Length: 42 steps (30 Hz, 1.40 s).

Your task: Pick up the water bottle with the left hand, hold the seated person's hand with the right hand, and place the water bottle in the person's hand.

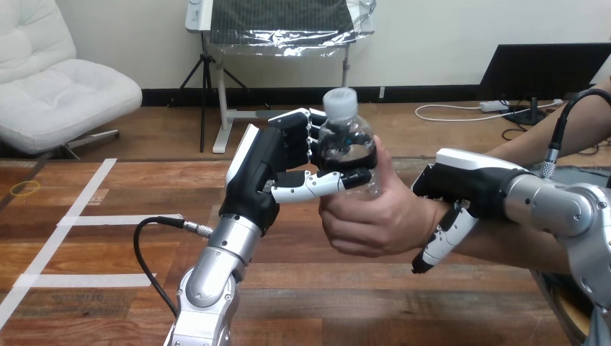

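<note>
Frame centre: your left hand (277,169) was curled round the upright water bottle (344,126), thumb across its front. The person's hand (375,216) gripped the bottle's lower part from the right. Centre right, your right hand (468,184) sat clamped over the person's wrist (426,215), one finger hooked down across it, above the table (108,245).

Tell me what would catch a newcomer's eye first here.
The bottle stands out mid-view above the table, gripped at once by the left hand and, lower down, the person's hand. Just right of it, the right hand curls over the person's wrist.
</note>
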Each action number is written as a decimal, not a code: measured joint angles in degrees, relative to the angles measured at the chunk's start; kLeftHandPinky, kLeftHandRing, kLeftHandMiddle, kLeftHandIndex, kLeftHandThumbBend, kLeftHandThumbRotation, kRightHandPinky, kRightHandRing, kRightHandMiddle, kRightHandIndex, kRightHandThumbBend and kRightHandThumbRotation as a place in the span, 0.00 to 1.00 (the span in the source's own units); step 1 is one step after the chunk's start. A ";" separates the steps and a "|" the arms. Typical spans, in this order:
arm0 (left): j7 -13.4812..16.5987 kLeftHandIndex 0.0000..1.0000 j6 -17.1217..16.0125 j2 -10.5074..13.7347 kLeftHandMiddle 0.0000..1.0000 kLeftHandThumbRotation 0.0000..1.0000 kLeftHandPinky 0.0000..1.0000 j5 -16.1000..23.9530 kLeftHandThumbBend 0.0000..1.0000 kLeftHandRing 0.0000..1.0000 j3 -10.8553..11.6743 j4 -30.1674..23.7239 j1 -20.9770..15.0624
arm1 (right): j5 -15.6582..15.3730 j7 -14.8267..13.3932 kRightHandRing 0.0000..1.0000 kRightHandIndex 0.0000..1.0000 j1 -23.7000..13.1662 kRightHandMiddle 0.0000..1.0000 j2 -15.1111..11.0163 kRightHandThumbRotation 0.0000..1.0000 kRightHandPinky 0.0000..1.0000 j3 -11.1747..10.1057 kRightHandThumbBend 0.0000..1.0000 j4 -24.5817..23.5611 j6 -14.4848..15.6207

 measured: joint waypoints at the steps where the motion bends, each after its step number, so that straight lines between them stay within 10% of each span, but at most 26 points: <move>1: 0.26 0.66 0.00 0.01 0.68 0.60 0.50 0.11 0.71 0.62 0.00 -0.17 0.11 | 0.13 0.50 0.35 0.49 -0.07 0.44 -0.13 0.15 0.26 -0.01 0.83 0.00 0.01; 26: 3.42 0.66 -1.31 1.90 0.72 0.85 0.66 1.19 0.66 0.70 1.20 -4.93 3.52 | 2.26 18.77 0.86 0.91 -4.26 0.89 -4.66 0.38 0.67 0.26 1.00 0.02 6.96; 42: 4.79 0.65 -1.33 5.26 0.76 0.85 0.80 -0.60 0.58 0.77 3.66 -12.77 5.67 | 2.87 21.02 0.87 0.95 -3.62 0.92 -6.67 0.81 0.64 0.25 1.00 0.86 6.17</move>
